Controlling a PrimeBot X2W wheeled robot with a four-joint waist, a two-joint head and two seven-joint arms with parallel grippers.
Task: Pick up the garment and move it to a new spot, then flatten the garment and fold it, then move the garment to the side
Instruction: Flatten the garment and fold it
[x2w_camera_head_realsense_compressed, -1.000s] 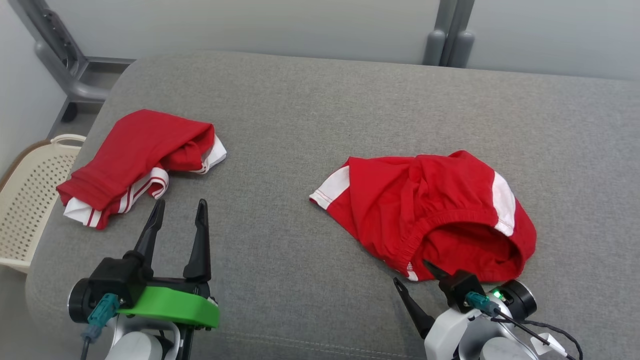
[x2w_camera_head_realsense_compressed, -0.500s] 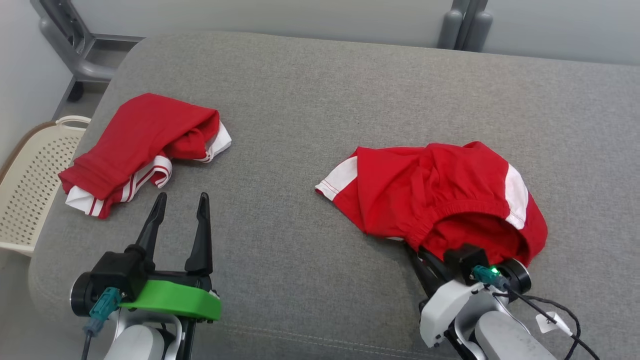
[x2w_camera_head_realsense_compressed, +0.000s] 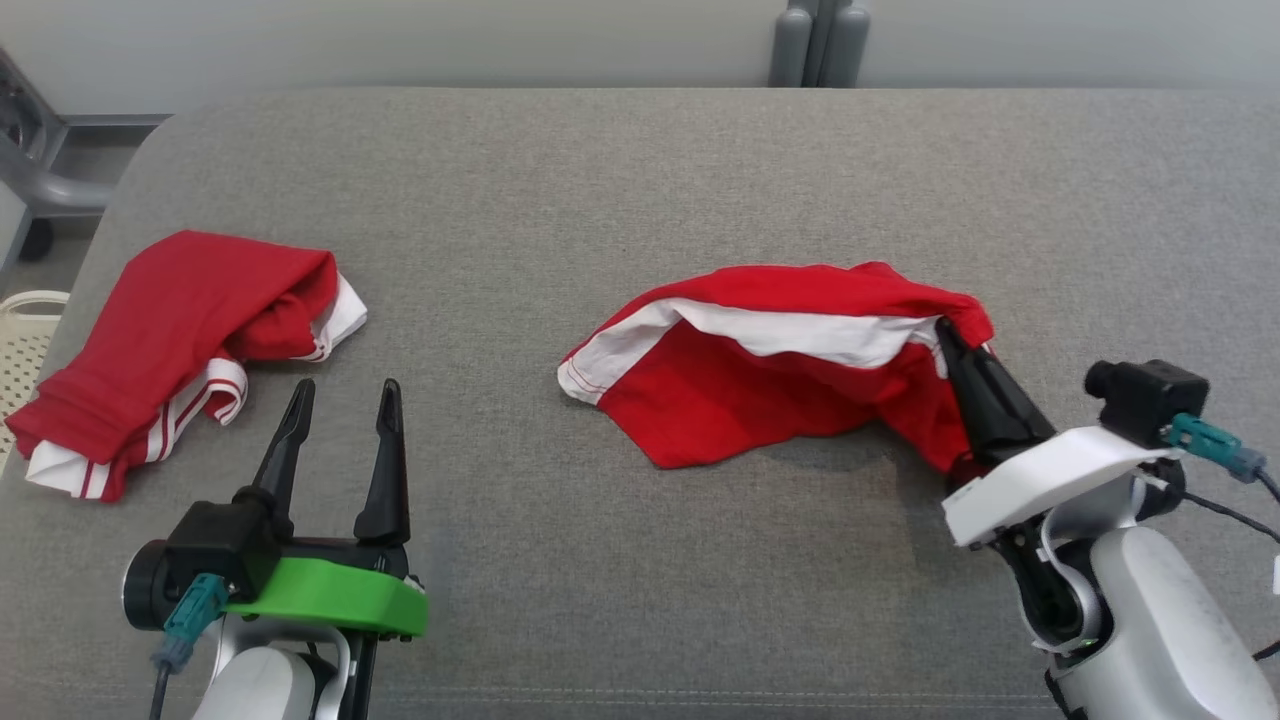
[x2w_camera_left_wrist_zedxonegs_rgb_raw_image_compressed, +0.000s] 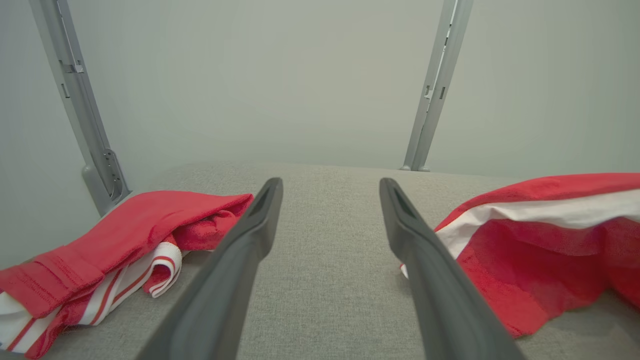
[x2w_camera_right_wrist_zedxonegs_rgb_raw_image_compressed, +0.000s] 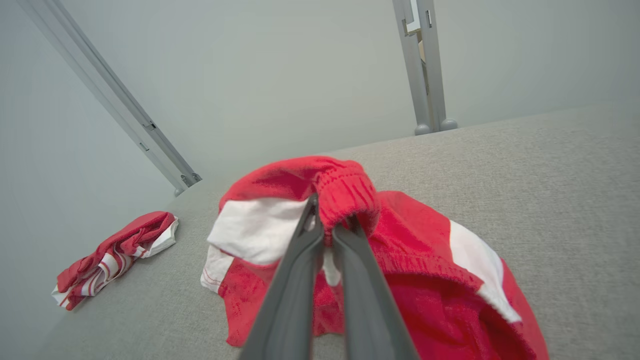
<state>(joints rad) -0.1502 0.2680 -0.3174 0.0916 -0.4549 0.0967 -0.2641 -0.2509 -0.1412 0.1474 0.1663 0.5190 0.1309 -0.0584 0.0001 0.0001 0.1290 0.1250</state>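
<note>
Two grippers were recorded over a grey cushion (x2w_camera_head_realsense_compressed: 600, 180). The right gripper (x2w_camera_head_realsense_compressed: 945, 332) was clamped on the red garment (x2w_camera_head_realsense_compressed: 760, 400) at mid-cushion, one end raised. The pinched waistband (x2w_camera_right_wrist_zedxonegs_rgb_raw_image_compressed: 345, 192) was resolved in the right wrist view (in the head view, cloth hid the pinch). The left gripper (x2w_camera_head_realsense_compressed: 343, 392) was spread, empty.

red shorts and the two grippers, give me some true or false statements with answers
1. The right gripper is shut on the red shorts at the elastic waistband. True.
2. The left gripper grips the second garment. False: it is open, holds nothing and is apart from it.
3. The red shorts lie flat on the grey cushion. False: the gripped end is raised, the other end rests on the cushion.
4. The second garment, red and white, lies to the robot's left. True.
</note>
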